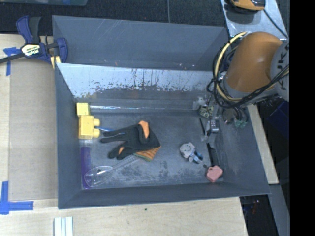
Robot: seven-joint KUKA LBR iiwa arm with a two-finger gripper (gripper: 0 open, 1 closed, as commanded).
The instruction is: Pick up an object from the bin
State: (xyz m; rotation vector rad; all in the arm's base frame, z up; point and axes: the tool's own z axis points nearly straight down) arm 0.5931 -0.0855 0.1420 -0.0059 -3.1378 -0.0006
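My gripper [211, 127] hangs over the right part of the bin floor, under the arm's orange cover. Just below it lies a thin black stick [212, 155] that runs down to a small pink block [214, 173] near the bin's front right corner. To the left of the stick sits a small grey and white piece with a blue bit [189, 151]. I see nothing held in the gripper.
A black glove with orange patches [132, 141] lies mid-bin. A yellow block [86, 124] rests by the left wall, and a clear and purple plastic item [89, 170] lies at the front left. The arm and its cables crowd the right wall.
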